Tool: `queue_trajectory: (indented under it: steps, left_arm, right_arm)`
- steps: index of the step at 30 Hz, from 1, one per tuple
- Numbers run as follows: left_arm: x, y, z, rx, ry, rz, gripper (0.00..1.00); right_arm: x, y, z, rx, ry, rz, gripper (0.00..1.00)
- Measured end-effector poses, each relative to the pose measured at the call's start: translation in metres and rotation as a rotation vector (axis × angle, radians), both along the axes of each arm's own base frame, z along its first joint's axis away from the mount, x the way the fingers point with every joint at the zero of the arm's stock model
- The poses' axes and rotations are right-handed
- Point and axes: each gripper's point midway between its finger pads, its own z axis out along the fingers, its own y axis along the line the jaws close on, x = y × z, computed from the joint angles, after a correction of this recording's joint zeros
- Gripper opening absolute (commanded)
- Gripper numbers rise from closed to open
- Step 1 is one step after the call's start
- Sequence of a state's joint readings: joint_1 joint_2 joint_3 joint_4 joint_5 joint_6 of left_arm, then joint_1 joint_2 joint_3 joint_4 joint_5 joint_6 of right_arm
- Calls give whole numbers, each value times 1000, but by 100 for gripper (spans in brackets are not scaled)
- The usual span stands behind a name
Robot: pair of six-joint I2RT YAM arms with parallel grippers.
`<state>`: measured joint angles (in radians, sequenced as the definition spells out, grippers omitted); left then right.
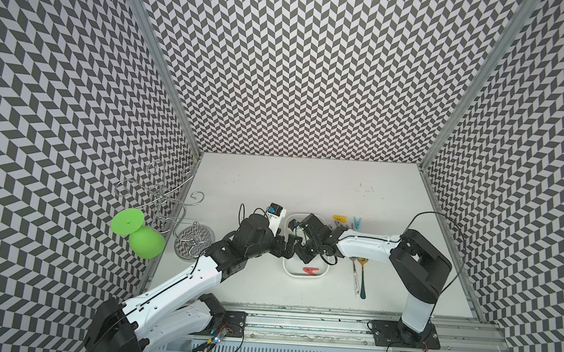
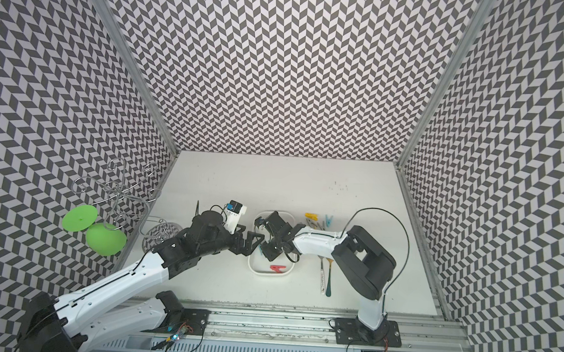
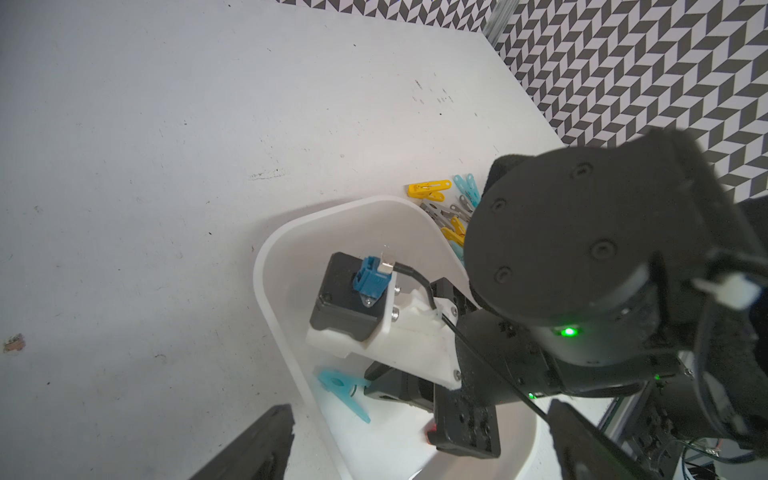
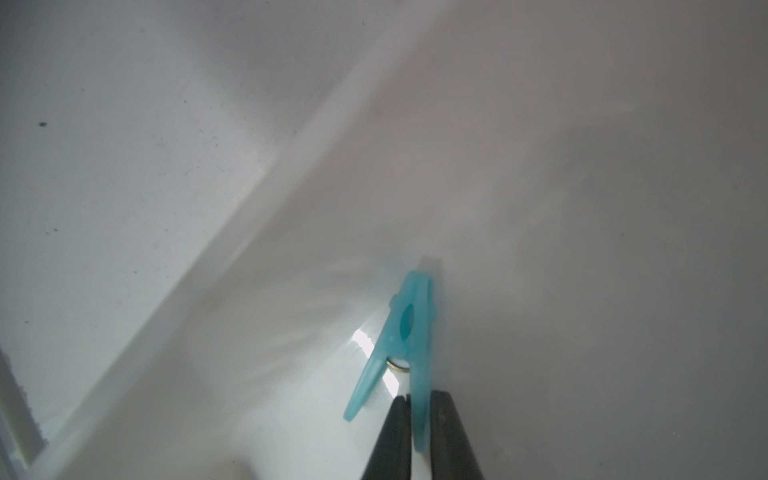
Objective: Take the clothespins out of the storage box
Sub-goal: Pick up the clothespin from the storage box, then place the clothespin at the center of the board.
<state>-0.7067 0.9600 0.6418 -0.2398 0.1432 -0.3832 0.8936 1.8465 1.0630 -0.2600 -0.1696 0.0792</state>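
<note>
Right claw pinched tight on one leg of a light blue clothespin — low inside the storage box.
Left claw gapes wide at the box's left rim, nothing in it, as I read its wrist view. One red clothespin lies on the box floor at the near end; the other clothespins — yellow, grey, blue — sit heaped on the table just past the box's far right corner.

Left arm reaching from near left toward centre, left gripper with jaws spread wide, right arm bent leftward, right gripper pointing down, pinched on a light blue clothespin
</note>
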Motion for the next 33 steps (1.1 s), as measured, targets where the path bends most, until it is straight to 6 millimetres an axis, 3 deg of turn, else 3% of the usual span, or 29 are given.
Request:
queue_trajectory:
  steps: [8, 15, 20, 24, 29, 33]
  left_arm:
    - [0, 0, 0, 0, 0, 0, 99]
    - [0, 0, 0, 0, 0, 0, 100]
    - [0, 0, 0, 0, 0, 0, 100]
    - [0, 0, 0, 0, 0, 0, 100]
    - [0, 0, -1, 1, 1, 0, 99]
    - [0, 0, -1, 1, 1, 0, 100]
  right_arm:
    - [4, -8, 9, 6, -24, -14, 0]
    - [29, -35, 67, 90, -148, -118, 0]
    - [59, -79, 102, 130, -244, -294, 0]
    - [80, -124, 111, 120, -286, -474, 0]
    - [99, -188, 95, 82, -265, -719, 0]
    - [101, -222, 74, 38, -214, -842, 1]
